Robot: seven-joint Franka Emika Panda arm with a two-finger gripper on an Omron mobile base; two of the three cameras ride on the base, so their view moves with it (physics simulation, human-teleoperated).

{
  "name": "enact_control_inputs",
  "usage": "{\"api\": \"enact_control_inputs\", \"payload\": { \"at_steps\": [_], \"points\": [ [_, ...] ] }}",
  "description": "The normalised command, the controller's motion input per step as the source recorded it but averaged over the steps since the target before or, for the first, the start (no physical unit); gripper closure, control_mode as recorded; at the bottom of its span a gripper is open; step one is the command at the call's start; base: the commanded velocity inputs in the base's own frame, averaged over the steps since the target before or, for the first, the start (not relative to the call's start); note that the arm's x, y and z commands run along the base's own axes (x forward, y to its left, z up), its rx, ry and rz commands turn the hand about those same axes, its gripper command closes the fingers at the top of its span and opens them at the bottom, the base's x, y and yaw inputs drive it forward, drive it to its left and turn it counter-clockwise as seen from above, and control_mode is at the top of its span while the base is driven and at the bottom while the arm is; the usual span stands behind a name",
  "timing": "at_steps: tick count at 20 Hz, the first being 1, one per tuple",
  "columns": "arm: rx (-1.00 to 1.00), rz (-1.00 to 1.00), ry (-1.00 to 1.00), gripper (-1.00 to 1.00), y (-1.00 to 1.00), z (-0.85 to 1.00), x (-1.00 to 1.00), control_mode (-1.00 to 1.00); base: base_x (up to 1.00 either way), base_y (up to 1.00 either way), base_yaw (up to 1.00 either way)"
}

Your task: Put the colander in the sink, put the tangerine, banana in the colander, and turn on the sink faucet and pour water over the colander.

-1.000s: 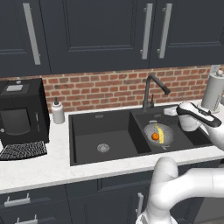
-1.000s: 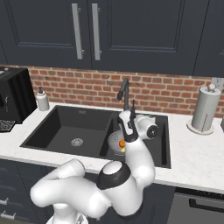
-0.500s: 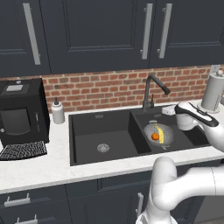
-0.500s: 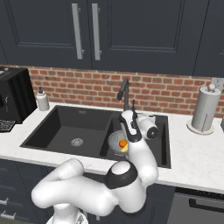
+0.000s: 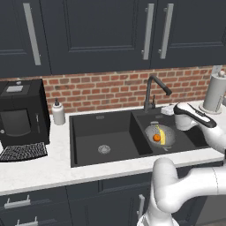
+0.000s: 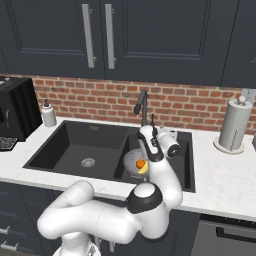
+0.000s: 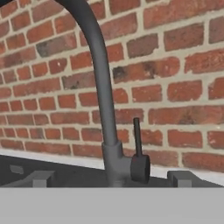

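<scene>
Here, from the left base view: the sink [image 5: 101, 132], matte black, two basins, the wide one on the left with a round steel drain. In the smaller right basin sits the colander [image 5: 160, 134], a silvery perforated bowl, upright. Inside it lie the tangerine [image 5: 156, 137], small and orange, and the banana [image 5: 163, 135], yellow and curved, just beside each other. Behind the divider stands the sink faucet [image 5: 154, 92], slim dark grey gooseneck, its spout angled out over the right basin. The white arm's hand hangs near the faucet's right side, above the back of that basin. A white soap dispenser [image 5: 58, 113] stands on the counter left of the sink, beside a black coffee machine [image 5: 23, 116]. A paper towel roll [image 5: 214, 92] stands at far right.

From the right base view: the same colander [image 6: 136, 162], partly hidden by the arm, with the tangerine [image 6: 140, 163] and a sliver of banana [image 6: 145, 169] showing. The faucet [image 6: 141, 104] rises behind the arm's wrist.

From the hand view: the faucet [image 7: 101, 87] close up against red brick wall [image 7: 175, 78], its neck curving up and out of frame, a thin upright lever [image 7: 137, 138] on a round knob at the base's right. The gripper [image 7: 109, 179] has two tips standing well apart, either side of the faucet base, touching nothing.
</scene>
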Motion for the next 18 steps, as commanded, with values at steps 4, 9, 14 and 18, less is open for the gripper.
{"api": "enact_control_inputs", "payload": {
  "at_steps": [4, 9, 14, 18],
  "points": [
    [0.0, 0.0, -0.01, -1.0, 0.0, -0.07, 0.39, -1.0, 0.0, 0.0, 0.0],
    [0.01, 0.0, 0.0, -1.0, 0.0, -0.11, 0.23, -1.0, 0.0, 0.0, 0.0],
    [0.0, 0.0, 0.0, -1.0, 0.0, -0.11, 0.18, -1.0, 0.0, 0.0, 0.0],
    [0.0, -0.02, 0.0, -1.0, 0.0, -0.1, 0.1, -1.0, 0.0, 0.0, 0.0]
  ]
}}
